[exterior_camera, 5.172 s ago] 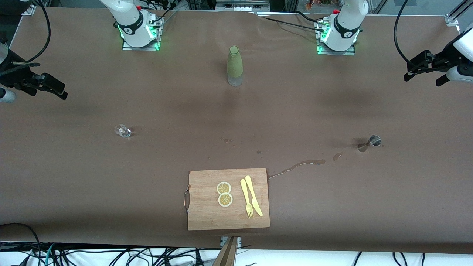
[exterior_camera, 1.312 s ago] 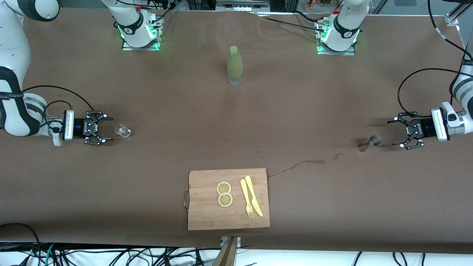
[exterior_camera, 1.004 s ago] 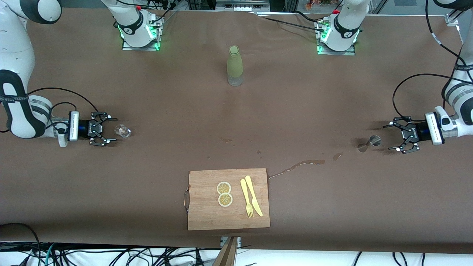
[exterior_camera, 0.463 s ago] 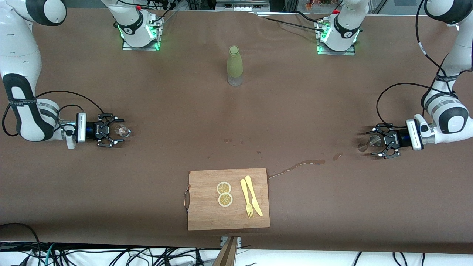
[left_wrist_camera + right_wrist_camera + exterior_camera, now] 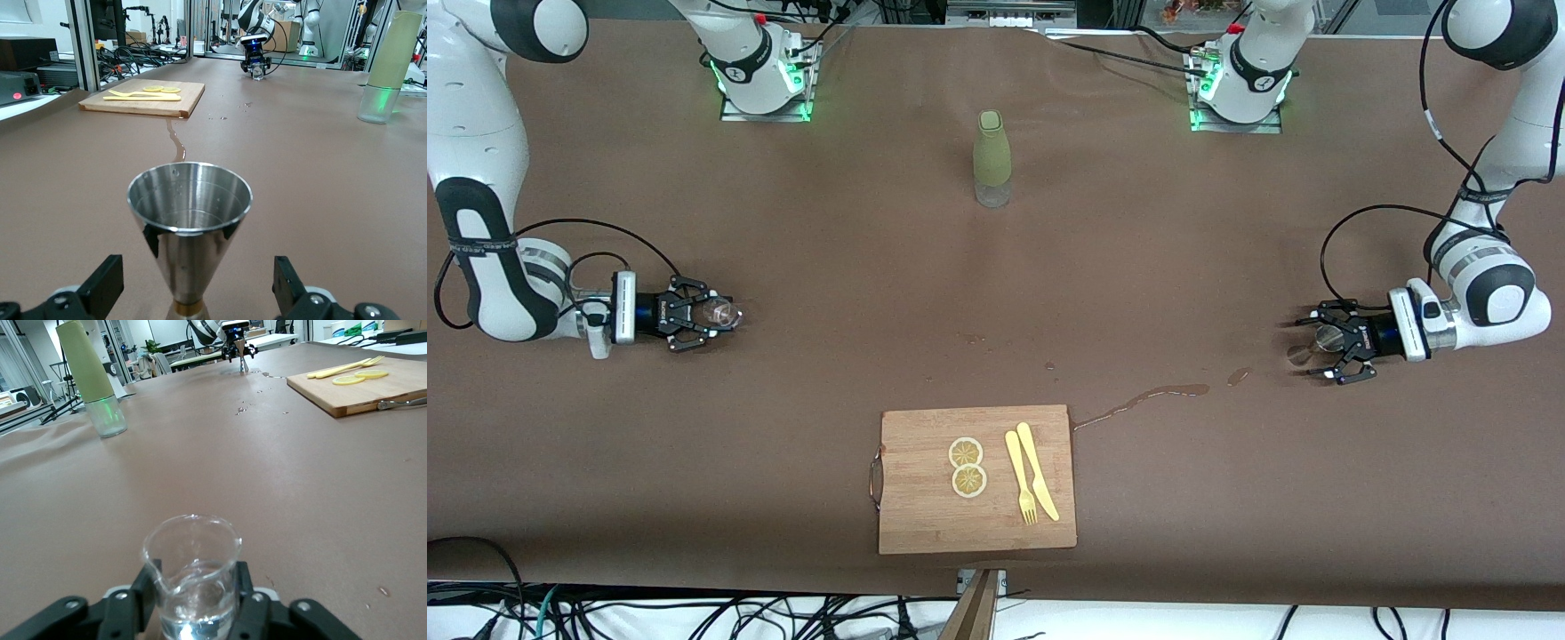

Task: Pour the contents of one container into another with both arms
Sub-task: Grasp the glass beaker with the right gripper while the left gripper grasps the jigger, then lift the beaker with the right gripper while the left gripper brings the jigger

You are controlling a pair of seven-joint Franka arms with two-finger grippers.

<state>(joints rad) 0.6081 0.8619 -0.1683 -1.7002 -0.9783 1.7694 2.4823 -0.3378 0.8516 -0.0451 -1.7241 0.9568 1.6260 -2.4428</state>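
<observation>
Since the earlier frames both arms have been brought in low from the ends of the worktop [image 5: 1227,222] to their containers. The right hand [image 5: 713,315] is seen clamped on the small clear glass beaker [image 5: 192,577], which stands on the worktop toward the right arm's end. The left hand [image 5: 1325,353] is held with its fingers [image 5: 100,288] apart on either side of the steel jigger [image 5: 189,233], not touching it; the jigger stands upright toward the left arm's end. A trail of spilled liquid [image 5: 1143,400] is seen between the jigger and the wooden cutting board [image 5: 925,516], on which two lemon slices [image 5: 967,467] and a yellow fork and knife [image 5: 1032,483] are laid. A green bottle [image 5: 992,158] stands between the arm bases.
</observation>
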